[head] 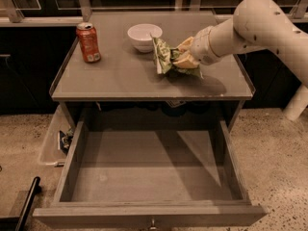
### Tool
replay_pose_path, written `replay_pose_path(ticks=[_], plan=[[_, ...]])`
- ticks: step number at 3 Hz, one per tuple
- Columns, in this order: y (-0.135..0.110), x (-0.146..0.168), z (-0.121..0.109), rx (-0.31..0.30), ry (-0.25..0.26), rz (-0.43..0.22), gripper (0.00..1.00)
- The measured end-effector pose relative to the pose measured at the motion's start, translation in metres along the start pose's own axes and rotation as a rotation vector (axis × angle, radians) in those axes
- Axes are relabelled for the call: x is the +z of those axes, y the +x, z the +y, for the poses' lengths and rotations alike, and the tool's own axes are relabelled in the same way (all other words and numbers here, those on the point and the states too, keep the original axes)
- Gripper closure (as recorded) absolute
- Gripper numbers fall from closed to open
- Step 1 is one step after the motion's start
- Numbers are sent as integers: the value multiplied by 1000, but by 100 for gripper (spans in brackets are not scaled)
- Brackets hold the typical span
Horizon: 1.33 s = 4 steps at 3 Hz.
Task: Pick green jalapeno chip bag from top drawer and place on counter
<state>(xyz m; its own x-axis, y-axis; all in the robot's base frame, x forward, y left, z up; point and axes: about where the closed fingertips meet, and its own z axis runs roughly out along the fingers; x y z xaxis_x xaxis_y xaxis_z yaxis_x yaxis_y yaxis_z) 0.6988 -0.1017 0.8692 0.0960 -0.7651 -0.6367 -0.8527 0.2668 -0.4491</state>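
The green jalapeno chip bag [163, 56] is held upright and crumpled over the middle of the grey counter [115, 76], its lower edge at or just above the surface. My gripper [183, 57] comes in from the right on the white arm and is shut on the bag's right side. The top drawer [144, 172] is pulled fully open below the counter, its flat grey bottom bare, with a small knob at the front.
A red soda can [88, 42] stands at the counter's back left. A white bowl [143, 36] sits at the back middle, just behind the bag. A clear plastic bin [57, 141] sits on the floor left of the drawer. A black bar [28, 203] lies at the bottom left.
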Motion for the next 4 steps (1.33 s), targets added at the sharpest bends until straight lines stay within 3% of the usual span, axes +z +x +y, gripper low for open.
replay_pose_path(ticks=[1,4], plan=[[11,2,-2,28,-5,6,82],[11,2,-2,28,-5,6,12]])
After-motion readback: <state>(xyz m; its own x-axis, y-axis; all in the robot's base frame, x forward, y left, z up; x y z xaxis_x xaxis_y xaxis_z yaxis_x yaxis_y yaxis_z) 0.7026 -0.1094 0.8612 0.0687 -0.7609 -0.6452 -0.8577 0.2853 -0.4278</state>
